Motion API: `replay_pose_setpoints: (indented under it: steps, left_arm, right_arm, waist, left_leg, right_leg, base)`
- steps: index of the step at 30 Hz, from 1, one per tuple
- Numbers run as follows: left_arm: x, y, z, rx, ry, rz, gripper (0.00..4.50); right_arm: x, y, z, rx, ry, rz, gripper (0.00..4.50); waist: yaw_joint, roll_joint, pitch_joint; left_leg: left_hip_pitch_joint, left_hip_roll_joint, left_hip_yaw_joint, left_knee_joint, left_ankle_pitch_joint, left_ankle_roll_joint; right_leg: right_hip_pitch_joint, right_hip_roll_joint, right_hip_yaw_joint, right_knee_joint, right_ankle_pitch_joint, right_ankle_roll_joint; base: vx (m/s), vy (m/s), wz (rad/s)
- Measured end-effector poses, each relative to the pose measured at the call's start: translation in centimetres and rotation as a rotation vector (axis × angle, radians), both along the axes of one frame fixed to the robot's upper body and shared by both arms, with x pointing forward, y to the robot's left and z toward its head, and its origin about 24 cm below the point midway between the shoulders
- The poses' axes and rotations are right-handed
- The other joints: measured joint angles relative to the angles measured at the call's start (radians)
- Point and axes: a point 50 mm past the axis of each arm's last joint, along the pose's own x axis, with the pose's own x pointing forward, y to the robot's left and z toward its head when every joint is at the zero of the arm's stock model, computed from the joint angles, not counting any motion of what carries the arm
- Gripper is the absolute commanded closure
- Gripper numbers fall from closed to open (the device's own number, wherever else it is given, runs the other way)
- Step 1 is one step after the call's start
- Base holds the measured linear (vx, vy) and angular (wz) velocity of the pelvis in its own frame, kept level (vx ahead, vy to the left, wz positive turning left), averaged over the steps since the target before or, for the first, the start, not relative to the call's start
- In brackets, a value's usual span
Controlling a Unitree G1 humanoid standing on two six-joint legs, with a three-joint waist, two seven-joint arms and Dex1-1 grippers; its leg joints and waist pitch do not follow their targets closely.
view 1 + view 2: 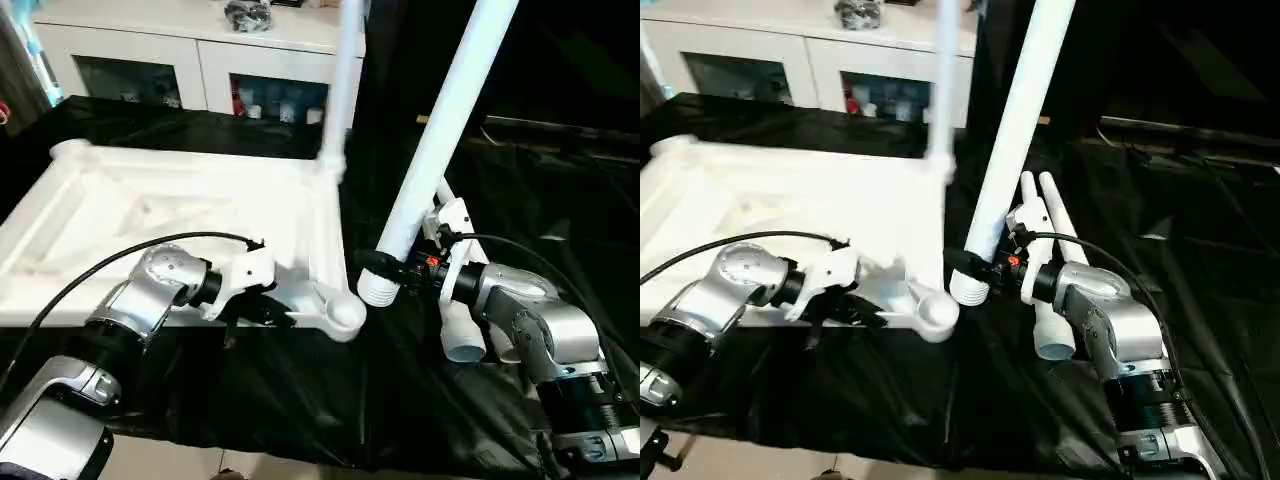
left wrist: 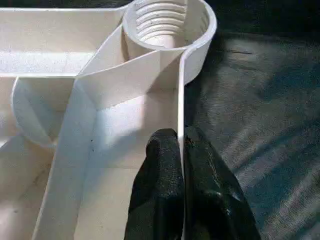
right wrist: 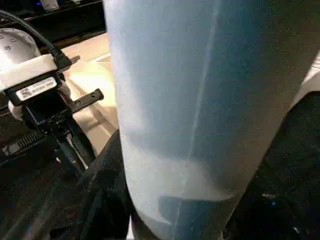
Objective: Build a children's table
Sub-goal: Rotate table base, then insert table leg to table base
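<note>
A white tabletop (image 1: 150,215) lies underside up on a black-draped work table (image 1: 300,400). The left gripper (image 2: 181,150) has its two fingers pinched together on the thin rim wall, just short of the empty threaded corner socket (image 1: 345,312). The right gripper (image 1: 385,266) is clamped around a white leg (image 1: 440,130), tilted, its lower end just beside that socket — not in it. Likely risk: seating the leg at this slant could cross the thread, or shove the tabletop out of the thin pinch

Silver forearms (image 1: 150,295), black cables, black claw fingers (image 2: 160,200)
</note>
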Motion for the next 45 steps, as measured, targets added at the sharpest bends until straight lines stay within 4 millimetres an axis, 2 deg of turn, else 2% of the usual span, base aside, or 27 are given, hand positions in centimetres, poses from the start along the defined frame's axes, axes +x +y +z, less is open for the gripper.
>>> replay_pose_setpoints:
  steps: [8,19,25,32,36,45]
  left_arm:
    - [-0.2,-2.5,-0.4,-0.01,-0.119,0.158,4.5]
    - [-0.5,-4.1,-0.8,-0.063,-0.131,0.235,4.5]
    - [-0.6,-4.0,-0.9,-0.081,-0.13,0.249,4.5]
    - [-0.7,-4.0,-0.9,-0.085,-0.127,0.252,4.5]
    - [-1.0,-3.7,-0.9,-0.084,-0.131,0.246,4.5]
    - [-1.2,-3.5,-0.9,-0.082,-0.132,0.249,4.5]
  right_arm:
    - [1.1,0.7,-0.1,0.017,0.012,-0.04,2.6]
    - [2.5,1.5,-0.6,0.007,0.007,-0.067,2.6]
    - [2.8,2.0,-1.5,-0.018,0.039,-0.059,2.6]
    - [3.0,2.1,-1.7,-0.021,0.03,-0.044,2.6]
    - [3.3,2.1,-1.8,-0.025,0.02,-0.055,2.61]
    - [3.5,1.9,-2.7,0.045,0.054,-0.083,2.61]
  waist:
    - [-0.003,0.002,-0.001]
    - [-0.006,0.006,-0.004]
    - [-0.007,0.005,-0.004]
    - [-0.008,0.003,-0.004]
    - [-0.014,0.003,-0.005]
    - [-0.021,0.001,-0.006]
  left_leg:
    - [0.0,0.0,0.001,0.0,0.0,0.0]
    - [0.0,-0.001,0.003,0.0,0.0,0.0]
    - [0.0,-0.001,0.003,0.0,0.0,0.0]
    - [0.0,-0.001,0.003,0.0,0.0,0.0]
    - [-0.001,0.0,0.003,-0.001,0.0,0.0]
    - [0.0,0.0,0.003,-0.001,-0.001,0.001]
  right_leg:
    - [0.0,-0.001,0.0,0.0,0.0,0.0]
    - [0.0,-0.002,0.001,-0.001,0.0,0.0]
    - [0.0,-0.002,0.001,-0.002,0.0,0.0]
    - [0.0,-0.002,0.001,-0.002,0.0,0.001]
    - [-0.001,-0.002,0.001,-0.002,-0.001,0.002]
    - [-0.001,-0.002,0.001,-0.002,-0.003,0.003]
  base:
    - [0.0,0.0,0.0]
    - [0.0,0.0,0.0]
    - [0.0,0.0,0.0]
    - [0.0,0.0,0.0]
    - [0.0,0.0,0.0]
    - [0.0,0.0,0.0]
